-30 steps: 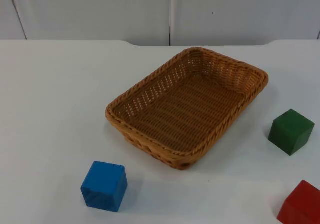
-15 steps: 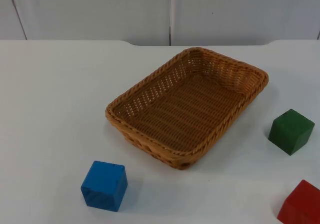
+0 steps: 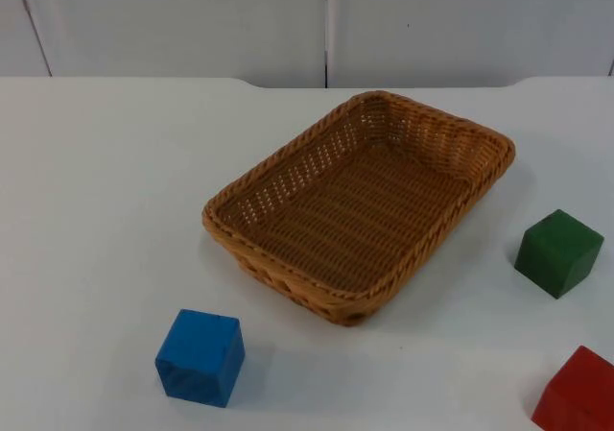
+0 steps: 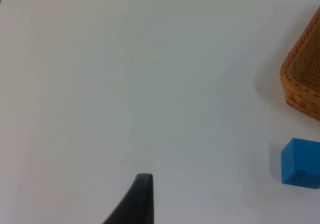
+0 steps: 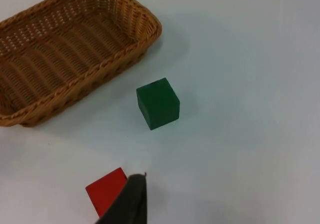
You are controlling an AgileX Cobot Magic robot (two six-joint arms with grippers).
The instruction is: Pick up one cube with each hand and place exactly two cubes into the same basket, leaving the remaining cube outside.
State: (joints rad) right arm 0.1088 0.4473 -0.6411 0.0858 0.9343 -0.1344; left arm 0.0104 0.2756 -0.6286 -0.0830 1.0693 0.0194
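1. First, locate the basket [image 3: 360, 203] in the top view: it sits on the white bench [image 3: 106, 210] near mid-field, turned at an angle, and nothing lies inside it.
2. Note the blue cube [image 3: 200, 356] on the bench off the basket's near-left corner, apart from the rim.
3. Note the green cube [image 3: 558, 252] to the right of the basket, apart from it, with one corner turned toward the camera.
4. Note the red cube [image 3: 578, 395] nearer the camera than the green cube, cut by the picture's edge. All three cubes rest on the bench outside the basket.
5. Check the left wrist view: you see one black fingertip [image 4: 135, 201] of the left tool held above bare bench. The blue cube [image 4: 300, 162] and a corner of the basket [image 4: 304, 77] lie well off to one side of it.
6. Check the right wrist view: one black fingertip [image 5: 131, 201] of the right tool stands above the bench, overlapping the red cube [image 5: 106, 190] in the picture. The green cube [image 5: 158, 103] lies farther along the line of sight, and the basket [image 5: 70, 49] lies beyond it to the side.
7. Treat both tools as undetermined: you cannot tell whether either is released or clenched, and nothing is seen grasped.
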